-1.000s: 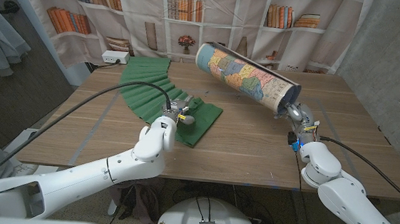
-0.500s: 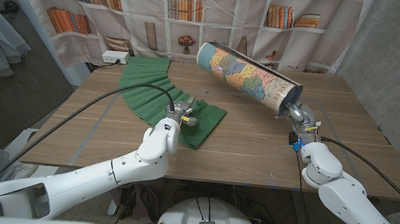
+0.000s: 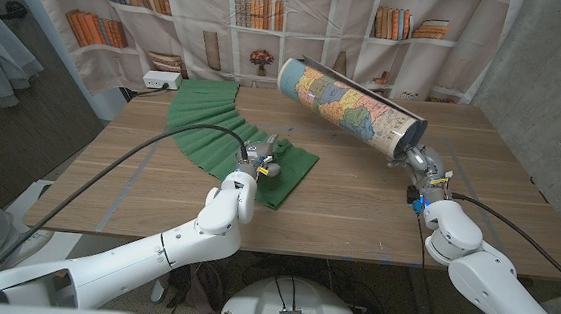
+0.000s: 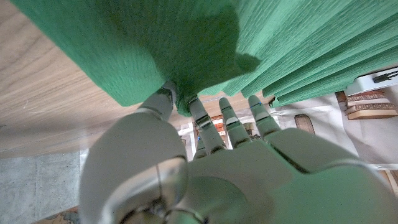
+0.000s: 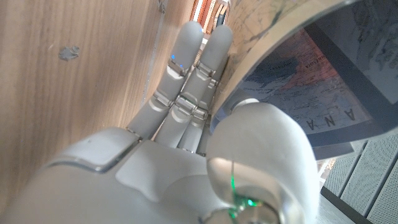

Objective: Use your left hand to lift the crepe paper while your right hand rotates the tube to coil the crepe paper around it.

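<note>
A green crepe paper strip [image 3: 204, 106] fans across the table's back left, and its near end [image 3: 295, 168] lies toward the middle. My left hand [image 3: 257, 161] pinches that end between thumb and a finger; in the left wrist view the fingertips [image 4: 179, 102] nip the crepe paper [image 4: 186, 37] at its edge. A long tube with a map print [image 3: 350, 104] slants from the back middle to the right. My right hand [image 3: 422, 166] grips the tube's near open end. The right wrist view has the thumb [image 5: 261, 134] inside the tube rim [image 5: 292, 37] and the fingers [image 5: 186, 68] outside.
A white power strip [image 3: 161, 79] lies at the table's back left corner. A curtain printed with bookshelves [image 3: 272, 16] hangs behind the table. Bare wood [image 3: 357, 203] stretches between the two hands down to the front edge.
My left hand has moved a little to the right and away, drawing the paper's near end along. The tube and right hand have barely shifted.
</note>
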Robot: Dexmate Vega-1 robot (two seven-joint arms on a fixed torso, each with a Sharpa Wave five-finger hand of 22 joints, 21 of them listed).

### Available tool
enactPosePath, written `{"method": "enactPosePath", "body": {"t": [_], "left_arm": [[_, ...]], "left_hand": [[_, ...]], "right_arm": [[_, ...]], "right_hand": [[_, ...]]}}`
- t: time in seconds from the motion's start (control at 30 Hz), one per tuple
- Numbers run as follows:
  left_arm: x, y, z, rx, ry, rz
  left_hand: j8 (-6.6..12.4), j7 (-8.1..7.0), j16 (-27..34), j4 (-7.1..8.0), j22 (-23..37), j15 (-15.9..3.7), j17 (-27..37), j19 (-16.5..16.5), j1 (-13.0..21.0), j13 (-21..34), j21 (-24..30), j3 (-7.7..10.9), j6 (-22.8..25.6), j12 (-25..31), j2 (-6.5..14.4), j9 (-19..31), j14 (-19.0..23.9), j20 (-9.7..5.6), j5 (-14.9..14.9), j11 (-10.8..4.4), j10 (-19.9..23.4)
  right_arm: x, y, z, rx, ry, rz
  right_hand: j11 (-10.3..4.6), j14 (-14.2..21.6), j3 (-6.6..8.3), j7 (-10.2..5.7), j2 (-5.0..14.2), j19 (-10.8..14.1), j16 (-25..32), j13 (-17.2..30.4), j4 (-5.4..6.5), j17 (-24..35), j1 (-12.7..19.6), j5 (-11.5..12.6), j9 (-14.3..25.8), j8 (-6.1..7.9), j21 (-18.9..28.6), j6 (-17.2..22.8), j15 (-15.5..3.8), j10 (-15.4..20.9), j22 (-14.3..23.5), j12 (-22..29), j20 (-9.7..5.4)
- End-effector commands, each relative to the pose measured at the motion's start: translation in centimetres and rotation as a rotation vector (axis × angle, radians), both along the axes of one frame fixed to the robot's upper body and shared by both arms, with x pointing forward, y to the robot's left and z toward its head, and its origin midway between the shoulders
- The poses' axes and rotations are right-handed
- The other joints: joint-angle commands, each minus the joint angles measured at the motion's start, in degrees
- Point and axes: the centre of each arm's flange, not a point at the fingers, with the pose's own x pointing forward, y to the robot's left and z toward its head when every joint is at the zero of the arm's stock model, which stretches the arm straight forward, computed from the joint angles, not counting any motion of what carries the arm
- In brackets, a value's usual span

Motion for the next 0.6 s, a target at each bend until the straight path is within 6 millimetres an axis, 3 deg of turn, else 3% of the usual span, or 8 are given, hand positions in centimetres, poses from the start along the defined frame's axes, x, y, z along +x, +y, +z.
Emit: {"method": "enactPosePath", "body": {"t": [0.03, 0.1, 0.17, 0.37, 0.4, 0.47, 0.53, 0.6], "left_arm": [[-0.4, -0.3, -0.4, -0.070, -0.121, -0.030], [-0.6, -0.3, -0.3, -0.075, -0.133, -0.029], [-0.7, -0.3, -0.2, -0.081, -0.144, -0.031], [-1.3, 0.0, -0.3, -0.111, -0.195, -0.021], [-1.4, 0.1, -0.3, -0.115, -0.209, -0.023], [-1.6, 0.4, -0.2, -0.121, -0.229, -0.023], [-1.6, 0.6, -0.3, -0.134, -0.240, -0.026], [-1.7, 1.0, -0.3, -0.149, -0.248, -0.035]], "left_hand": [[0.72, -0.69, 1.5, -0.17, 0.1, -9.07, 1.5, 0.8, 3.6, 2.4, 0.5, -0.03, 2.0, 2.8, 0.7, 0.2, 2.3, 0.00, 0.2, 0.00, 1.8], [0.62, -2.06, 4.1, -0.05, 0.1, -10.94, 3.4, 1.8, 6.3, 4.4, 0.8, -1.47, 3.3, 4.9, 0.1, 0.3, 7.2, -0.43, -0.2, 0.08, 1.9], [1.59, -4.50, 10.6, 0.20, 0.3, -11.05, 8.3, 3.4, 11.5, 7.8, 1.2, -5.02, 8.9, 8.2, -0.9, 0.8, 17.8, -1.06, 0.0, 0.12, 0.7], [1.51, -4.06, 13.5, 0.40, 0.3, -11.30, 12.0, 4.6, 14.6, 9.7, 1.5, -7.31, 10.8, 10.2, -0.9, 1.0, 20.2, -1.71, 0.3, 0.45, 0.3], [1.96, -3.91, 14.7, 0.57, 0.3, -11.43, 13.3, 6.0, 15.8, 10.2, 2.0, -8.01, 12.7, 10.9, -0.7, 1.2, 22.3, -2.84, 0.4, 0.80, -0.1], [6.66, -3.58, 15.1, 1.24, 0.8, -11.45, 15.9, 10.3, 18.9, 11.9, 4.1, -10.26, 27.5, 12.9, -0.5, 2.8, 26.4, -6.59, 0.6, 0.94, -3.2], [8.16, -3.25, 13.6, 1.57, 1.2, -11.49, 16.3, 15.3, 19.9, 11.3, 6.7, -11.29, 33.1, 13.4, -0.3, 4.1, 27.9, -10.31, 0.6, 0.83, -3.8], [9.96, -2.47, 12.6, 1.73, 1.4, -11.51, 16.3, 17.8, 20.3, 11.4, 8.4, -11.89, 37.8, 13.9, -0.2, 5.0, 28.5, -11.47, 0.5, 0.79, -3.9]], "right_arm": [[-0.3, -0.3, 0.2, 0.006, -0.003, 0.000], [-0.3, -0.3, 0.2, 0.006, -0.003, 0.000], [-0.4, -0.3, 0.3, 0.007, -0.005, 0.000], [-0.4, -0.3, 0.3, 0.006, -0.003, -0.001], [-0.4, -0.3, 0.3, 0.006, -0.002, 0.000], [-0.4, -0.3, 0.3, 0.008, -0.002, -0.001], [-0.4, -0.3, 0.3, 0.010, -0.003, -0.001], [-0.5, -0.3, 0.3, 0.010, -0.004, -0.001]], "right_hand": [[-0.29, 0.2, 0.62, 0.12, -0.03, -0.2, -0.1, 0.2, -0.54, 0.2, 0.9, 0.4, 0.3, 0.30, 0.6, 0.6, -0.35, 0.8, -0.1, -0.3, -2.07], [-0.34, 0.1, 0.62, 0.10, -0.05, -0.2, -0.2, 0.2, -0.55, 0.1, 0.9, 0.4, 0.3, 0.30, 0.6, 0.6, -0.36, 0.8, -0.1, -0.3, -2.07], [-0.30, 0.1, 0.62, 0.09, -0.05, -0.3, -0.2, 0.3, -0.55, 0.1, 0.9, 0.4, 0.3, 0.29, 0.7, 0.6, -0.36, 0.8, -0.2, -0.4, -2.07], [-0.33, 0.1, 0.61, 0.09, -0.03, -0.3, -0.3, 0.2, -0.52, 0.1, 0.9, 0.4, 0.3, 0.28, 0.9, 0.6, -0.35, 0.9, -0.3, -0.5, -2.06], [-0.35, 0.2, 0.60, 0.08, -0.03, -0.4, -0.2, 0.3, -0.52, 0.2, 0.9, 0.4, 0.3, 0.28, 0.9, 0.6, -0.35, 0.8, -0.4, -0.5, -2.06], [-0.40, 0.2, 0.60, 0.05, -0.03, -0.4, -0.2, 0.3, -0.51, 0.2, 0.9, 0.3, 0.3, 0.28, 1.0, 0.6, -0.34, 0.8, -0.4, -0.6, -2.07], [-0.41, 0.1, 0.60, 0.01, -0.02, -0.4, -0.3, 0.3, -0.50, 0.1, 0.9, 0.3, 0.3, 0.27, 1.0, 0.6, -0.34, 0.9, -0.5, -0.6, -2.07], [-0.42, 0.2, 0.60, 0.00, -0.02, -0.4, -0.3, 0.2, -0.50, 0.2, 0.9, 0.3, 0.3, 0.26, 1.0, 0.5, -0.34, 1.0, -0.5, -0.6, -2.07]]}}
